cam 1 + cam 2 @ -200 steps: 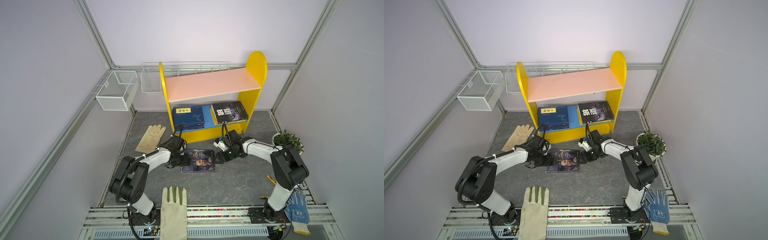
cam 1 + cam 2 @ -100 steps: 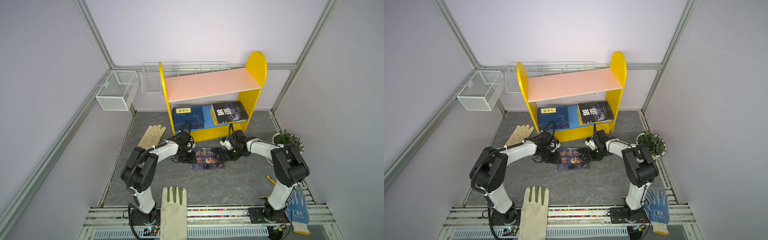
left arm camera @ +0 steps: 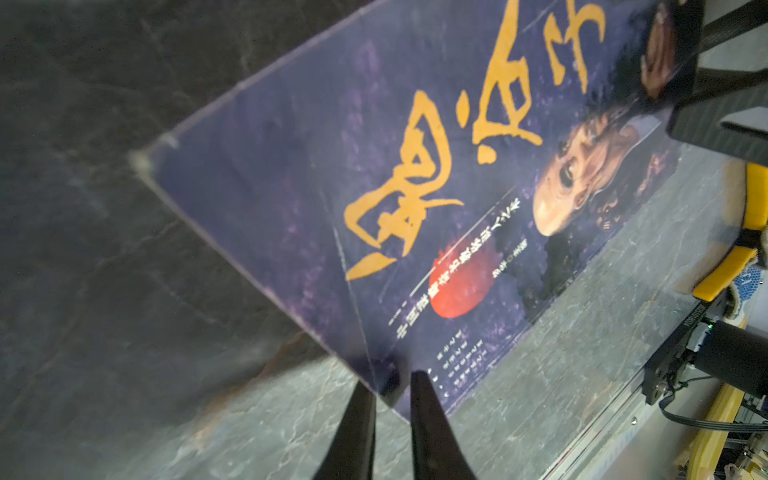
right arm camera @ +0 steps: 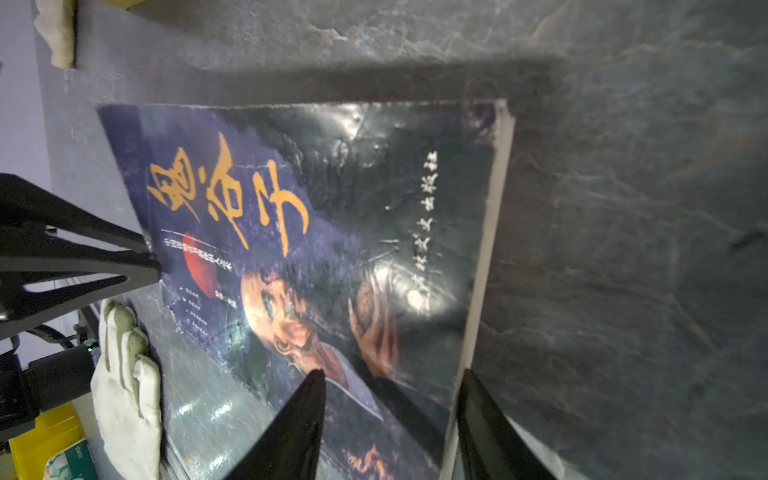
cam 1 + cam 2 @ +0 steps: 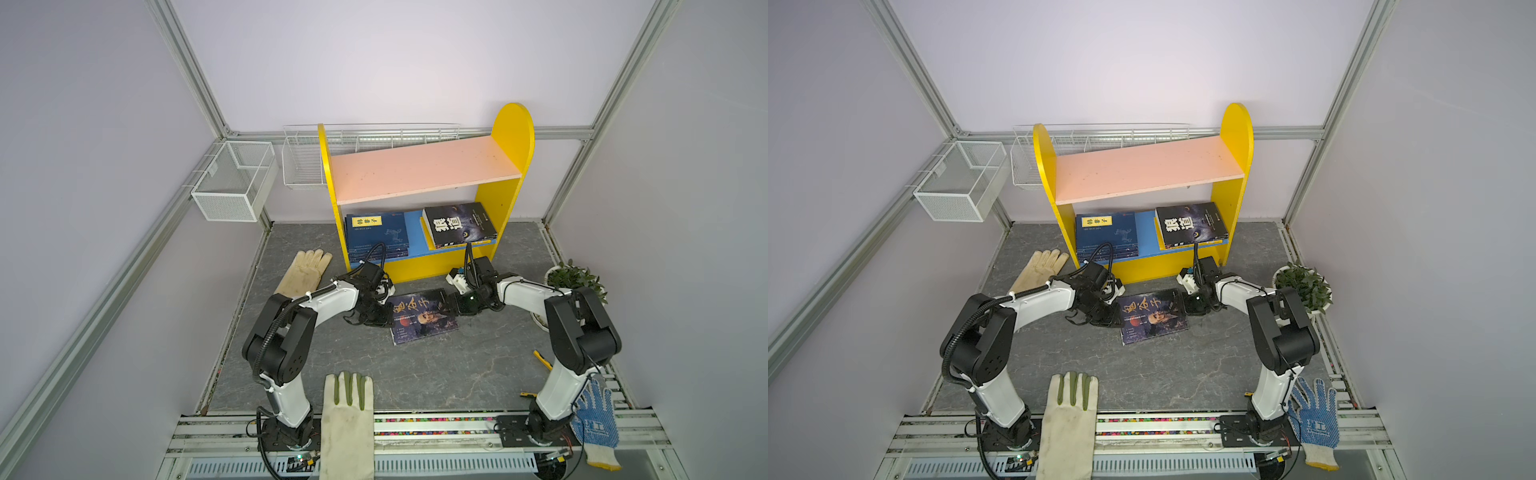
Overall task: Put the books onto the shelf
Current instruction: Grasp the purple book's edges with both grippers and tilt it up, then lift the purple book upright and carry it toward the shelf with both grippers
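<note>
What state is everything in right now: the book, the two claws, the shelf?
purple book: cover up, one edge pinched.
left gripper: shut on purple book.
right gripper: open, astride the book's other edge.
shelf: upright.
pink board: bare.
navy books: stacked flat on blue board.
black book: flat, same tier.
wire baskets: empty.

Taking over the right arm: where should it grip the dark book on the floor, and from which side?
Probably its pale page edge, coming in low from the right in a top view: the dark book is thin, the left gripper pinches the opposite edge, and the right gripper straddles this one, open.
</note>
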### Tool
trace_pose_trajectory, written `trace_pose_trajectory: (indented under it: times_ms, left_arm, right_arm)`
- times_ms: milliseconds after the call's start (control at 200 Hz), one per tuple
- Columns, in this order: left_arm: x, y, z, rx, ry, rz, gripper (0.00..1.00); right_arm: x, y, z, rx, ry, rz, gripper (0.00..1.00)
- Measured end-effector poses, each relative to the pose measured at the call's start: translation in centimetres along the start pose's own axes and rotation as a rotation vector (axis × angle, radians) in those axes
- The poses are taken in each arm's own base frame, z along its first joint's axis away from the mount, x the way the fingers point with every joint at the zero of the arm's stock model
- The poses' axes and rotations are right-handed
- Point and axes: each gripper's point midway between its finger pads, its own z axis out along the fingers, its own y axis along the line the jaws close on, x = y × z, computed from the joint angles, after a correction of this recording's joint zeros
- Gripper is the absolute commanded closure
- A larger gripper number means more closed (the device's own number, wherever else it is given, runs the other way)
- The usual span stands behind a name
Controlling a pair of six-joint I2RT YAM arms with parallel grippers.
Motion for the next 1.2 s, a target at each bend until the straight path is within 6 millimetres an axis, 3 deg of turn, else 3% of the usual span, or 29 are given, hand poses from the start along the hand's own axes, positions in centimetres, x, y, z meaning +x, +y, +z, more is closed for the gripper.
trace_pose_trajectory:
  times_ms: [90, 240, 345, 400, 510, 645, 720, 830, 945, 1065, 1140, 1200]
  left_arm:
    - [0.2, 0.3, 0.0, -0.008, 0.011, -0.01, 0.82]
    - [0.5, 0.5, 0.1, -0.014, 0.022, -0.018, 0.81]
    - [0.4, 0.4, 0.1, -0.008, 0.02, -0.015, 0.81]
    - [0.4, 0.4, 0.1, -0.007, 0.017, -0.014, 0.81]
    - [0.4, 0.4, 0.2, -0.009, 0.016, -0.013, 0.81]
    - [0.5, 0.4, 0.1, -0.01, 0.016, -0.01, 0.75]
    - [0.3, 0.0, -0.5, -0.004, 0.0, 0.002, 0.61]
    - [-1.0, -2.1, -3.3, 0.036, -0.095, 0.049, 0.32]
    - [-2.6, -5.3, -8.4, 0.132, -0.254, 0.092, 0.16]
    - [-4.0, -8.1, -13.9, 0.251, -0.425, 0.123, 0.08]
    - [-4.4, -9.2, -15.8, 0.3, -0.484, 0.14, 0.01]
    - [-4.8, -9.8, -16.5, 0.337, -0.506, 0.138, 0.01]
  right_arm:
    - [-1.0, 1.7, -1.6, -0.063, -0.055, -0.026, 0.59]
    - [-3.3, 6.5, -5.1, -0.22, -0.178, -0.129, 0.65]
    - [-3.4, 8.7, -5.5, -0.284, -0.179, -0.178, 0.67]
    - [-2.9, 9.1, -5.1, -0.296, -0.159, -0.186, 0.69]
    - [-2.2, 9.0, -4.2, -0.283, -0.123, -0.178, 0.83]
    - [-2.3, 8.3, -4.0, -0.247, -0.124, -0.166, 0.93]
    - [-2.4, 8.1, -4.4, -0.245, -0.137, -0.158, 0.93]
    - [-2.5, 7.6, -6.6, -0.253, -0.184, -0.127, 0.93]
    - [-3.4, 7.5, -10.9, -0.284, -0.293, -0.091, 0.93]
    - [-4.6, 9.2, -16.0, -0.346, -0.426, -0.13, 0.93]
    - [-4.9, 10.3, -18.6, -0.399, -0.486, -0.157, 0.93]
    - [-5.2, 10.9, -20.2, -0.442, -0.518, -0.171, 0.93]
